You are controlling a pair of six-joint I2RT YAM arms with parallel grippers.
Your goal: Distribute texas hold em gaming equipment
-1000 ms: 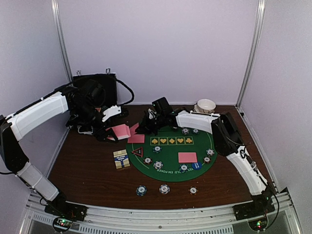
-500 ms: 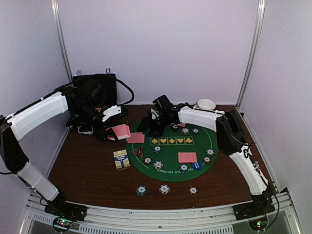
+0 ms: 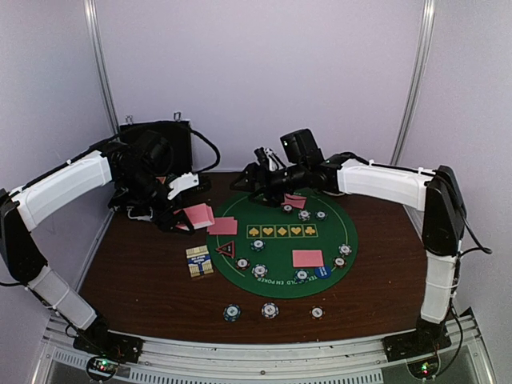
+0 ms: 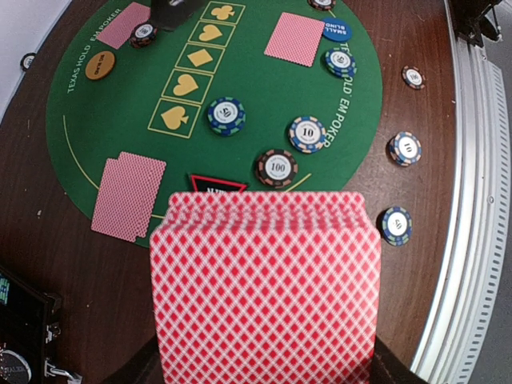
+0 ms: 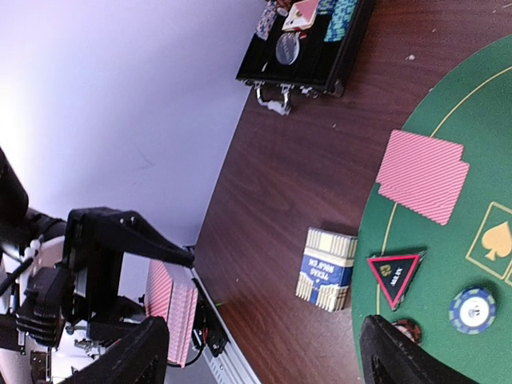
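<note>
Your left claw (image 3: 181,217) is clenched on a deck of pink-backed cards (image 4: 264,288). It holds the deck up just off the left rim of the round green mat (image 3: 280,240), the backs facing its wrist camera and slightly fanned. Your right claw (image 3: 254,182) is released, its fingers (image 5: 148,352) spread wide with nothing between them. It sits over the far left edge of the mat.

Three small sets of cards lie face down on the mat:
- one at the left rim (image 3: 223,226)
- one at the far side (image 3: 294,201), just beside your right claw
- one toward the right (image 3: 307,258)

The red-black triangle marker (image 3: 226,249) lies flat on the mat's left edge, near the left cards. A card box (image 3: 199,261) rests on the brown table (image 3: 136,280) just beside it. Striped chips (image 4: 226,115) are scattered over the mat, and three more chips (image 3: 270,310) sit in a row on the table in front of it. The orange disc (image 4: 100,65) and the blue disc (image 4: 337,30) both lie on the mat. The black case (image 3: 156,148) stands at the table's far left.
</note>
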